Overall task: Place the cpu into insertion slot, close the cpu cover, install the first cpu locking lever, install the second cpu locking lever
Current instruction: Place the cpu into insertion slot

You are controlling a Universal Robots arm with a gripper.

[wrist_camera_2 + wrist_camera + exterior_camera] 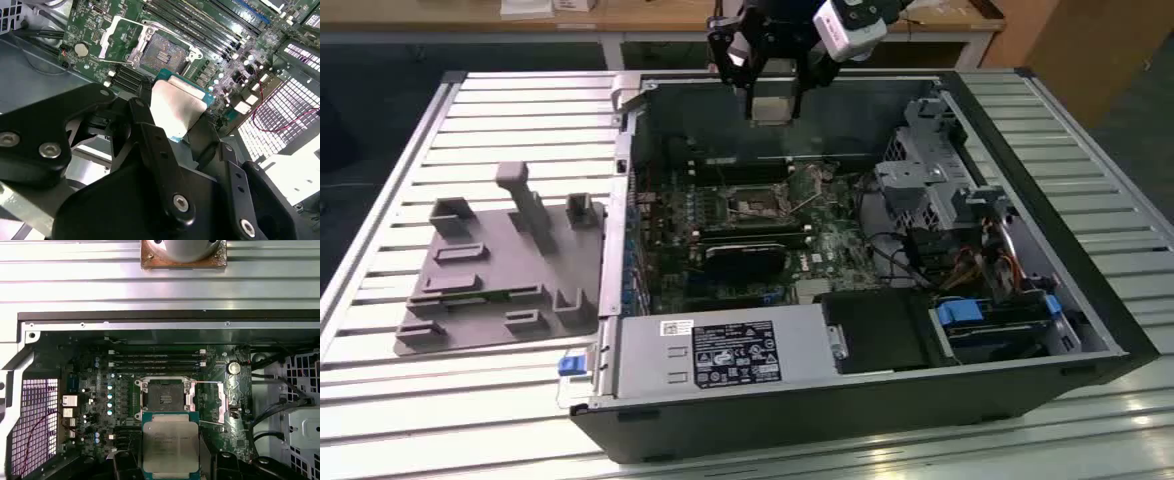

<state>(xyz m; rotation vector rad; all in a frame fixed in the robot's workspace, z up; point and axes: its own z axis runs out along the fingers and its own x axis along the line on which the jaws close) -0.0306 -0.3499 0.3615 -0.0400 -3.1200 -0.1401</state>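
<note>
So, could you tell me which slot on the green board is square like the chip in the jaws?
The small square dark socket with the silvery metal rim; the other slots are long, narrow black strips.

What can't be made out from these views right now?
Underside of the cpu: faces away in both wrist views.
Pins of the insertion slot: too small in both wrist views.
Where the gripper meets the cpu's edges: partly hidden by its own links, second wrist view.

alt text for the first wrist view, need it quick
The claw holds the cpu over the green motherboard inside an open computer case. The insertion slot lies uncovered close beside the cpu.
</note>
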